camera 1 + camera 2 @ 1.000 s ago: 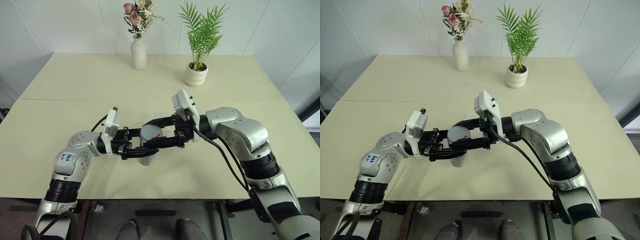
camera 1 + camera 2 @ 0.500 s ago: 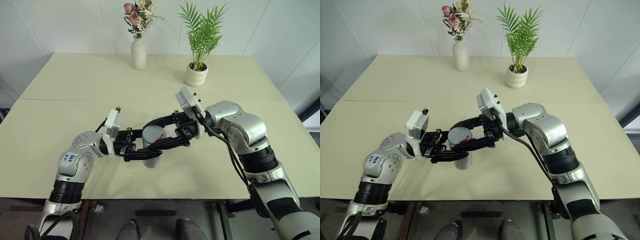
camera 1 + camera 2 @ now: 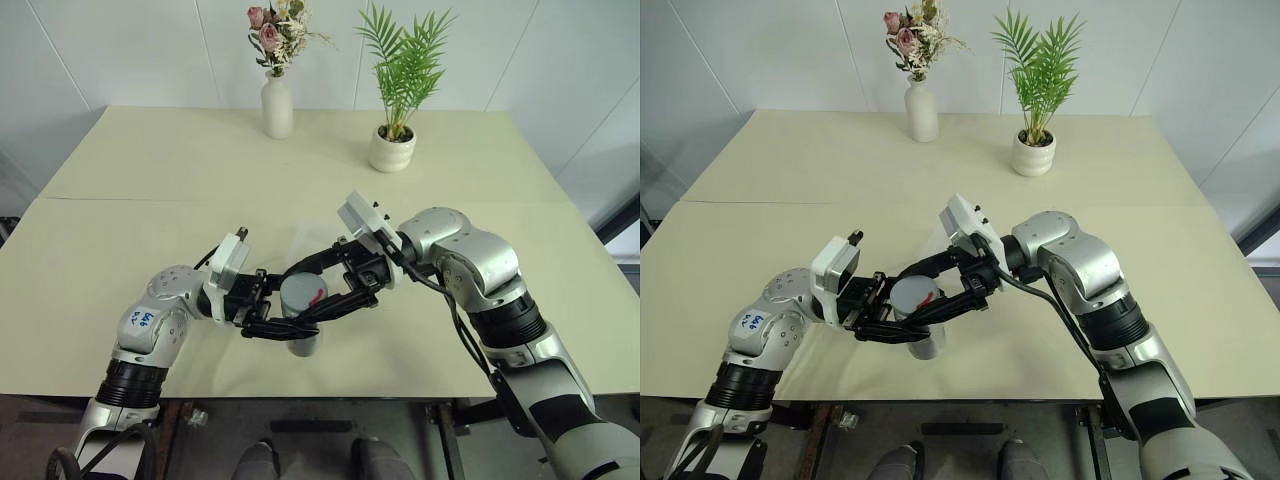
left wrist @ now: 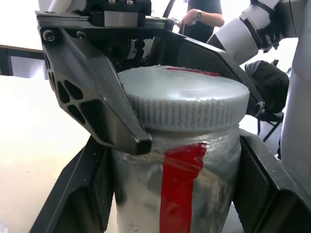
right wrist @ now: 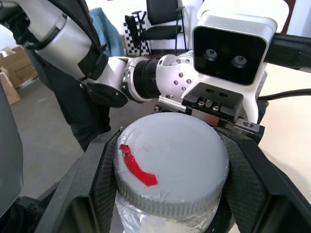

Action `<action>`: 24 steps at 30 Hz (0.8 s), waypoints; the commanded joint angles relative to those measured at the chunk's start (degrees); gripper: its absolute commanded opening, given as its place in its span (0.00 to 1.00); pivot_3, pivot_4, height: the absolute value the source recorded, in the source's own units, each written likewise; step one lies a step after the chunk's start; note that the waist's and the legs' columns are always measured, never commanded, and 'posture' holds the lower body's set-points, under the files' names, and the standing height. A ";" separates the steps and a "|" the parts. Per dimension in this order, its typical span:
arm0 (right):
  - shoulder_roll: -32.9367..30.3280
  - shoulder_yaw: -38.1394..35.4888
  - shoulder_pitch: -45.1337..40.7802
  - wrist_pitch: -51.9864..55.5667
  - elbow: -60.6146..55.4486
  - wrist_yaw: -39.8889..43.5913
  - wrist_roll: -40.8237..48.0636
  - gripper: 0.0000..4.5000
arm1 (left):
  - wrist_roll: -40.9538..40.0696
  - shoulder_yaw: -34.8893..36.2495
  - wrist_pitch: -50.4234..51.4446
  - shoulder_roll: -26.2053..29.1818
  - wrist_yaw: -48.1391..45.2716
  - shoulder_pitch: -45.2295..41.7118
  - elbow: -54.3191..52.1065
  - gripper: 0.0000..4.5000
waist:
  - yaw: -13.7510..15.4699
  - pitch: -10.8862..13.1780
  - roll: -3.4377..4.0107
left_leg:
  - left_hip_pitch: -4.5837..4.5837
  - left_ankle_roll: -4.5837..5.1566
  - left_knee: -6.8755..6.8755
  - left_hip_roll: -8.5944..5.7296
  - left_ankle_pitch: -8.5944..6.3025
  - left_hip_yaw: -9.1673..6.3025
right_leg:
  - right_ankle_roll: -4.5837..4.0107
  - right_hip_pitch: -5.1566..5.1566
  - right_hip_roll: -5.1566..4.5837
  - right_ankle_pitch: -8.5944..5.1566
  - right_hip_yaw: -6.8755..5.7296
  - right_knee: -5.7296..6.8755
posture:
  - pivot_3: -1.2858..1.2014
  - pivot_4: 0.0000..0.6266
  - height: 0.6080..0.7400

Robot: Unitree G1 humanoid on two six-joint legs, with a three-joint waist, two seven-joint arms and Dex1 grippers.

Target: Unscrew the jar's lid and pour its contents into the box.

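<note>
Both grippers and the jar [image 3: 303, 338] between them have drawn back toward the table's near edge [image 3: 300, 392] over the last second, the wrists turning as they came. From the left, the left gripper [image 3: 300, 326] is clamped on the jar's clear body, one finger on each side of its red stripe [image 4: 182, 184]. The jar is upright, above the cream table [image 3: 150, 180] near that front edge; its base is hidden, so whether it touches the tabletop cannot be told. Whitish residue clouds the jar wall and hides the contents. The grey lid [image 5: 172, 165] with its red mark is on the jar, its ribbed rim seated against the glass. From the right, the right gripper [image 3: 322, 293] is closed around the lid, fingers [image 5: 99, 174] pressed to its rim. Beyond the jar, the broad tabletop runs open to a white flower vase [image 3: 277, 105] and a potted palm [image 3: 393, 145], both well apart from it at the far edge. A faint clear shape just behind the jar cannot be made out.
</note>
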 commanded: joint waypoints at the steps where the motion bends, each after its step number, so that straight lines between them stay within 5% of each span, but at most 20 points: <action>1: 5.28 1.28 -2.35 -0.86 -4.30 1.01 3.78 0.58 | 4.22 -4.54 -1.09 -1.63 1.52 -0.07 0.70 0.61 | 0.01 0.00 0.00 | 0.00 0.00 0.00 0.00 0.00 0.00 | 0.00 0.00 0.00 0.00 0.00 0.00 | 0.52 0.24 1.00; 7: 5.07 0.51 -1.87 2.31 -4.57 -0.92 4.24 0.58 | 4.36 -4.30 -2.05 -1.55 1.54 -0.22 1.66 0.61 | 0.00 0.00 0.00 | 0.00 0.00 0.02 0.00 0.00 0.00 | 0.00 0.00 0.00 0.00 0.00 0.02 | 0.52 0.24 1.00; 8: 5.04 0.20 -1.71 2.60 -4.71 -1.28 4.34 0.74 | 4.33 -4.25 -2.07 -1.44 1.47 -0.24 1.66 0.61 | -0.07 0.00 0.00 | 0.00 0.00 0.02 0.00 0.00 0.00 | 0.00 0.00 0.00 0.00 0.00 0.03 | 0.52 0.24 1.00; 12: 5.26 -1.88 -0.65 1.13 -5.90 -3.21 3.89 0.99 | 4.57 -3.16 -2.79 -1.23 1.80 -0.59 1.79 0.61 | 0.00 0.07 -0.06 | -0.03 -0.01 0.10 0.08 0.00 -0.07 | -0.04 -0.05 0.12 -0.02 0.01 0.14 | 0.52 0.24 1.00; 24: 1.75 -8.30 3.21 0.16 -11.70 -11.06 5.04 0.99 | 3.66 0.52 -3.86 -1.55 6.10 0.92 0.21 0.61 | 0.00 0.08 -0.04 | 0.00 -0.03 0.34 0.07 -0.02 -0.07 | -0.08 -0.04 0.10 -0.04 0.04 0.42 | 0.52 0.24 1.00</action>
